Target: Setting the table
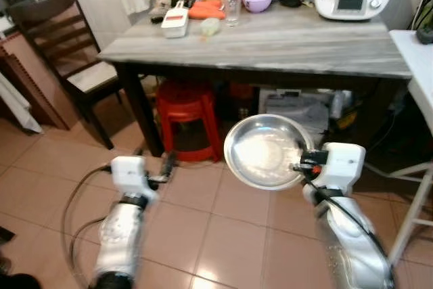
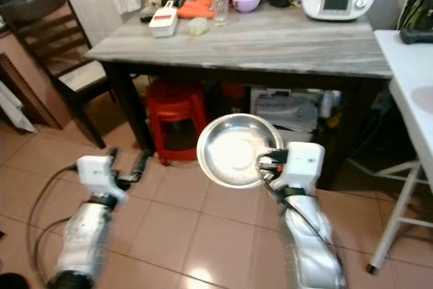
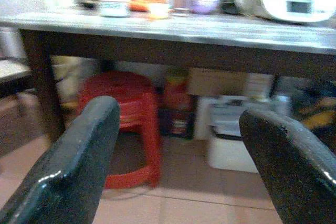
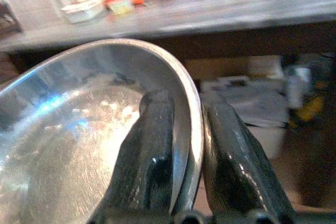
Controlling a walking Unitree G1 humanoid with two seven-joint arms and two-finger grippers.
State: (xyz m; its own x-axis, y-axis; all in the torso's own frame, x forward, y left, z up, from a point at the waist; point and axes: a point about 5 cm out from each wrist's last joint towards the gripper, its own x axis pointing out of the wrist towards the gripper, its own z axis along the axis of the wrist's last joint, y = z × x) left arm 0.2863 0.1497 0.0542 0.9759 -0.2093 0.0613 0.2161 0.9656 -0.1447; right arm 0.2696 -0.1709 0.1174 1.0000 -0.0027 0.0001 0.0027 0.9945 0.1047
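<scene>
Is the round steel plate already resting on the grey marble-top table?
No, the right gripper holds the round steel plate by its rim, in front of the table.

chair [image 1: 51, 38] cut off at left edge, tabletop clutter [image 3: 157, 1] blurred

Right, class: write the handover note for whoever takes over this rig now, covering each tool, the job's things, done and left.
Right tool: shut on the rim of the steel bowl, held above table height.
Left tool: open, holding nothing, just above table height.
Table: ahead, with a glass and purple bowl at its far edge.
Done: bowl in hand.
Left: set it on the table.
</scene>
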